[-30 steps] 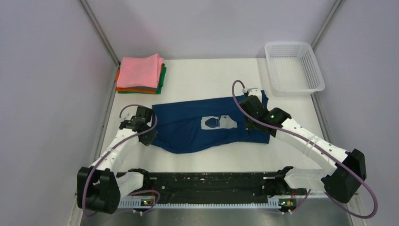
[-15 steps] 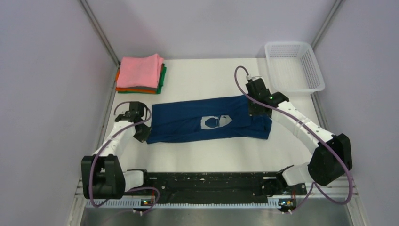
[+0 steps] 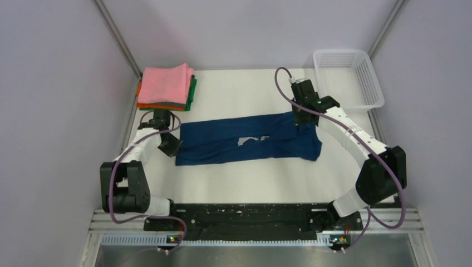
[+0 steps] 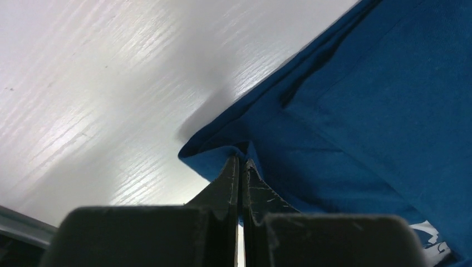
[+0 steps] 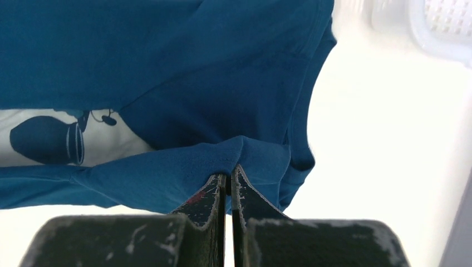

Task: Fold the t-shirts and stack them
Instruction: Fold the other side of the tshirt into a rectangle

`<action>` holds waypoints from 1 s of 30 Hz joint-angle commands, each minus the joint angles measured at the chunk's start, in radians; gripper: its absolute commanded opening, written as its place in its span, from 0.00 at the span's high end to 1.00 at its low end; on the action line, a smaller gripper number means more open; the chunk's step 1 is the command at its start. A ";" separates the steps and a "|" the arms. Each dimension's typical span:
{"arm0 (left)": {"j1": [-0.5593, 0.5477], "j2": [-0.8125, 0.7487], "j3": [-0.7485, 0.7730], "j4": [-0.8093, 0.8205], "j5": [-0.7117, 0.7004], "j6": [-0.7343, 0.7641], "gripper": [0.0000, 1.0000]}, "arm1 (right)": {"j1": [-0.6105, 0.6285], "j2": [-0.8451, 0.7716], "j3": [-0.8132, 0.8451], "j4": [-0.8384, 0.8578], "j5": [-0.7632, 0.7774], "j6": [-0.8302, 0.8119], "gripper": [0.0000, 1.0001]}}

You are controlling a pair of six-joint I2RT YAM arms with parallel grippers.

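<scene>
Navy t-shirt (image 3: 250, 142) lies across the middle of the table (image 3: 245, 92) as a long band folded lengthwise. Its white print (image 3: 253, 139) shows only as a thin sliver along the fold line.

The left end effector (image 3: 171, 146) is at the band's left end. In the left wrist view its fingers are pressed together on a pinch of the blue hem, which is raised slightly off the table with a shadow beneath it. The right end effector (image 3: 300, 118) is at the far edge of the band's right end. In the right wrist view it is clamped on a fold of the blue cloth, and the print shows on the layer below, to the left.

A folded stack (image 3: 166, 86) sits in the far left corner, with a pink shirt on top and grey, green and orange edges beneath. It is near the navy t-shirt but apart from it, and the left arm's wrist lies between the two. A white mesh basket (image 3: 348, 78) stands in the far right corner, just beyond the right arm's wrist and clear of the cloth. The right forearm runs along the table beside the shirt's right end.
</scene>
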 commanded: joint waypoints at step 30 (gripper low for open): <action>-0.033 0.130 0.286 0.061 0.169 0.090 0.01 | -0.122 0.133 -0.010 0.332 -0.287 0.084 0.01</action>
